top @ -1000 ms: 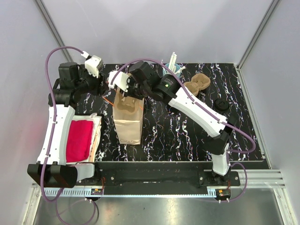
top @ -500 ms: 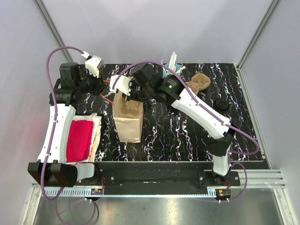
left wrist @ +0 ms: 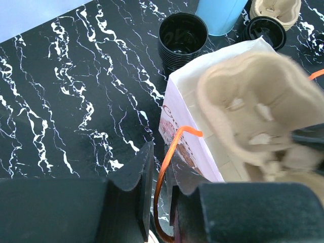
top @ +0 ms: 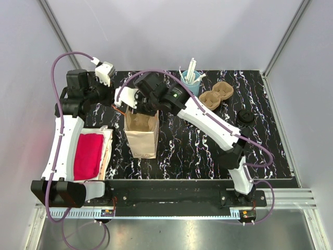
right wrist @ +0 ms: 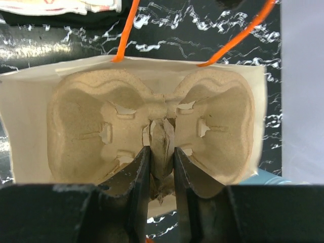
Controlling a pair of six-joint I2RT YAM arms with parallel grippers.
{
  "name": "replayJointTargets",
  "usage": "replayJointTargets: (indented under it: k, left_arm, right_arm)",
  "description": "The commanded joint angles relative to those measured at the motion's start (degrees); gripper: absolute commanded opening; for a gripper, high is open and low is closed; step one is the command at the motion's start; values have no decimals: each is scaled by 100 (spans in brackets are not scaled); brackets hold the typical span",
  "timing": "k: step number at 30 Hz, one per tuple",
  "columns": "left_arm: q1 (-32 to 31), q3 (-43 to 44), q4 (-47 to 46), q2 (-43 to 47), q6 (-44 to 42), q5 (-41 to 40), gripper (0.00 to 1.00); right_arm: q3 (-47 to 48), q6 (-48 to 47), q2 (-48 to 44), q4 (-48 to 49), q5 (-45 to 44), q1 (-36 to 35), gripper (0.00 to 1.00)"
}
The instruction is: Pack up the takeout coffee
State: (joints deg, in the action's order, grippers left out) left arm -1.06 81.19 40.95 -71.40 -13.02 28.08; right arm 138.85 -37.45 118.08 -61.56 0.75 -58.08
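1. The right arm has swung left across the counter (top: 187, 151). The light-blue cup (top: 190, 82) of white straws and the spare carrier (top: 216, 95), both partly covered a second ago, now sit in plain view by the far edge.
2. The left gripper (left wrist: 159, 177) has closed right down over that same second. Its fingers now stand only a slit apart, with the orange handle (left wrist: 174, 139) running through the slit and apparently pinched.
3. That handle belongs to the paper bag (top: 141, 136), which stands upright left of the counter's middle with its mouth open.
4. Over to the right gripper (right wrist: 159, 152), which hangs above the bag's mouth. Its fingers are nipped onto the raised middle ridge of the cup carrier (right wrist: 101, 126), with only that ridge between them.
5. The carrier sits tilted inside the bag's mouth, with one empty cup well to each side of the fingers.
6. The takeout coffee (top: 245, 117) stands upright with its lid on, near the right edge of the counter. It is well apart from the bag and neither gripper touches it.
7. The lidless black cup (left wrist: 182, 35) stands just beyond the bag, near the blue cup.
8. A red cloth (top: 87, 155) lies on a pale pad at the left edge, beneath the left arm.
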Motion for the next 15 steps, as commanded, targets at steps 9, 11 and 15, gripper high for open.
replayJointTargets:
  k: [9, 11, 15]
  left_arm:
    - [27, -42, -272, 108, 71, 242, 16]
    - [27, -42, -280, 117, 80, 225, 16]
    - [27, -59, -272, 161, 80, 199, 15]
  right_arm:
    - [213, 36, 206, -339, -32, -54, 28]
    - [169, 71, 224, -348, 47, -54, 28]
    - [90, 150, 285, -392, 250, -45, 29]
